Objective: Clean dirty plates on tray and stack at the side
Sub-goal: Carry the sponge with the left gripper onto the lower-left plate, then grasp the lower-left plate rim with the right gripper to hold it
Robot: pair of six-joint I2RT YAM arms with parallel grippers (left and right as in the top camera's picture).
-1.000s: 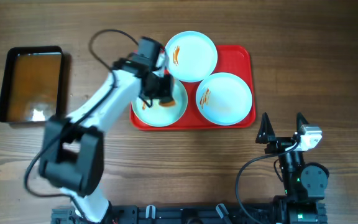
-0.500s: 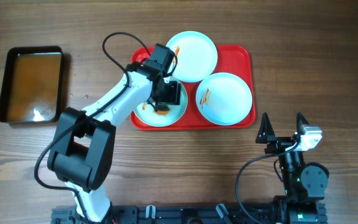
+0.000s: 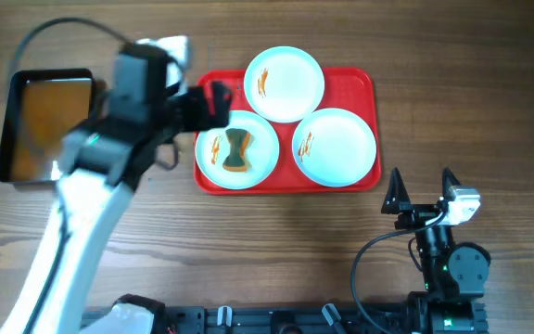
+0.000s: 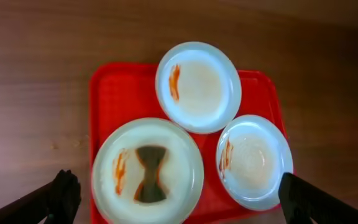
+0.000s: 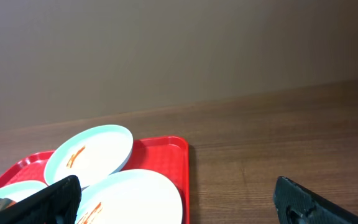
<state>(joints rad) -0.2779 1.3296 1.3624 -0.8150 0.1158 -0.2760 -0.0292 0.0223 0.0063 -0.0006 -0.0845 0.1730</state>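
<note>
Three pale plates lie on the red tray (image 3: 360,80): a far one (image 3: 286,83), a right one (image 3: 335,146) and a front-left one (image 3: 237,153), each with orange smears. A dark, bow-tie-shaped sponge (image 3: 238,151) rests loose on the front-left plate. My left gripper (image 3: 213,107) hangs open, raised over the tray's left edge and holding nothing. From the left wrist I look straight down on the sponge (image 4: 150,182) and its plate (image 4: 185,162), which lie between my spread fingers (image 4: 61,196). My right gripper (image 3: 422,190) stands open near the front right, off the tray.
A black tray (image 3: 6,130) of brownish liquid sits at the far left of the wooden table. The right arm's base and cable (image 3: 369,255) occupy the front right. In the right wrist view, bare wood (image 5: 278,149) lies right of the red tray (image 5: 166,146).
My left gripper opened and let go of the sponge, which stays on the front-left plate. The left arm rose and drew back to the left. The right arm has not moved.
</note>
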